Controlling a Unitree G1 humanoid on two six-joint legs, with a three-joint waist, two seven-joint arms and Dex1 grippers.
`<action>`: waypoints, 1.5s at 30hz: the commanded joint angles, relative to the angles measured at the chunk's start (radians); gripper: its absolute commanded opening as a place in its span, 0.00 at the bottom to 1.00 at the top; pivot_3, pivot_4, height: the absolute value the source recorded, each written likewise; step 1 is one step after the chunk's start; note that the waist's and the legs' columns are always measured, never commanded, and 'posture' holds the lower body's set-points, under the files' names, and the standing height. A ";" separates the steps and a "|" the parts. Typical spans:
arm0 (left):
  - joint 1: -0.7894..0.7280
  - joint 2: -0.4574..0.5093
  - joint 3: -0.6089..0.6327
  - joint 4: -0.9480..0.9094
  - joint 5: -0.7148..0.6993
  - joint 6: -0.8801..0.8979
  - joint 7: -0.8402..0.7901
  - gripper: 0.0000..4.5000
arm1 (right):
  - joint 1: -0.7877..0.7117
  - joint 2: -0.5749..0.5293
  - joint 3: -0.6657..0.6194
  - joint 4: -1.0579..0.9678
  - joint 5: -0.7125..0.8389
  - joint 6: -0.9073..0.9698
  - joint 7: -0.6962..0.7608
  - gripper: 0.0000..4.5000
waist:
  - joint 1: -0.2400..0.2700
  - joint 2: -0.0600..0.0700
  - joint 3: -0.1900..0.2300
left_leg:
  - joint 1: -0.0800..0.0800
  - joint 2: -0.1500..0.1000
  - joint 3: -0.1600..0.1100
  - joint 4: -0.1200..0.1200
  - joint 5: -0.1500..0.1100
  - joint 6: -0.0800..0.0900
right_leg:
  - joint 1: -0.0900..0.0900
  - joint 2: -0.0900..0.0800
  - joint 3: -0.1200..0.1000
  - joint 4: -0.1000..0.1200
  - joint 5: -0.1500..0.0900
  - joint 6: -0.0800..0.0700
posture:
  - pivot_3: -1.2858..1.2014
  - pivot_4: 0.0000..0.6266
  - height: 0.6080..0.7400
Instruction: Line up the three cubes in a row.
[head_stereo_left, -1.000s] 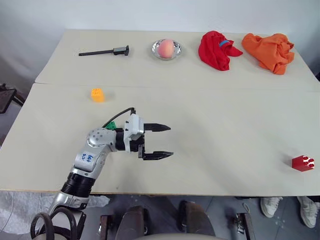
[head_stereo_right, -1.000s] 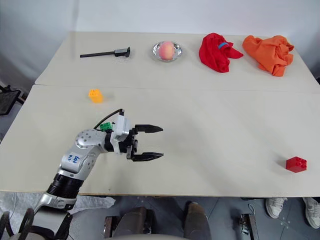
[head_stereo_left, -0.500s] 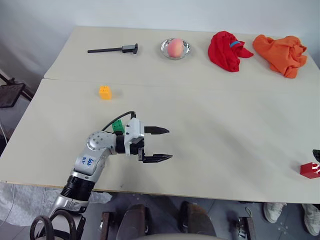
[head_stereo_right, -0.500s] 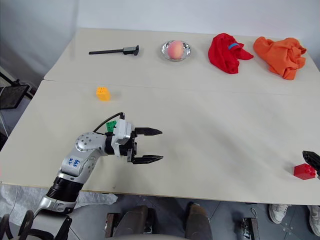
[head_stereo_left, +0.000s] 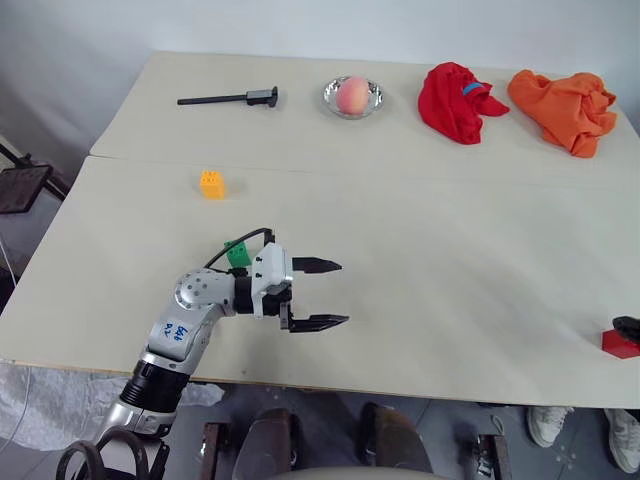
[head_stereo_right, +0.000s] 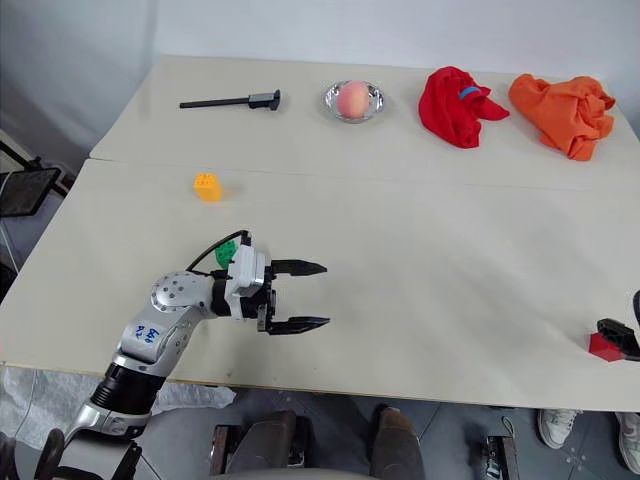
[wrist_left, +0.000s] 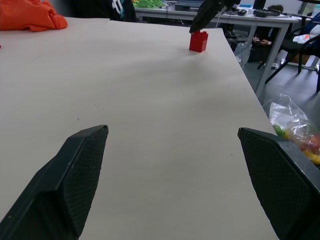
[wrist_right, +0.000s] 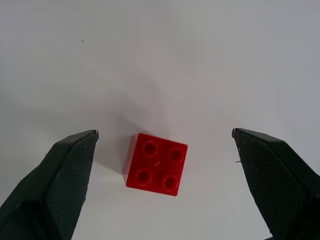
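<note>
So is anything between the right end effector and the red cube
Nothing visible. In the right wrist view the red cube sits on bare table between the open fingers of the right end effector, touching neither.

Desk (head_stereo_left: 450, 250) is a plain pale cream. One yellow-orange brick (head_stereo_left: 211, 184), a green brick (head_stereo_left: 237, 253), and a bright red brick (wrist_right: 156, 164) with four studs on top. Left hand (head_stereo_left: 322, 294) has black fingers on a silver-white arm. At the back: red cloth (head_stereo_left: 455, 88), orange cloth (head_stereo_left: 565, 97), pink peach (head_stereo_left: 351, 95) in a shiny silver dish (head_stereo_left: 329, 97), black tool (head_stereo_left: 228, 99).
</note>
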 joint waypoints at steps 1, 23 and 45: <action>0.004 0.002 0.006 -0.040 -0.006 0.003 0.004 0.97 | -0.015 0.011 0.007 0.024 -0.051 0.026 0.028 1.00 | 0.000 0.000 0.000 | 0.000 0.000 0.000 0.000 0.000 0.000 | 0.000 0.000 0.000 0.000 0.000 0.000 | 0.52 0.24 1.00; -0.054 -0.018 0.031 0.020 -0.002 -0.042 0.004 1.00 | -0.171 0.085 0.115 0.024 -0.195 -0.093 0.244 0.33 | -0.022 0.001 0.000 | 0.001 0.000 0.000 0.000 0.001 -0.001 | 0.000 0.001 0.000 0.001 0.000 0.000 | 0.52 0.24 1.00; 0.189 0.164 0.335 -0.074 -0.066 -0.005 0.075 1.00 | -1.200 0.251 1.173 0.782 -0.794 -1.177 1.330 0.33 | -0.051 0.000 0.001 | -0.002 0.004 -0.002 0.002 0.002 -0.003 | 0.001 0.003 -0.005 -0.003 0.000 0.000 | 0.52 0.24 1.00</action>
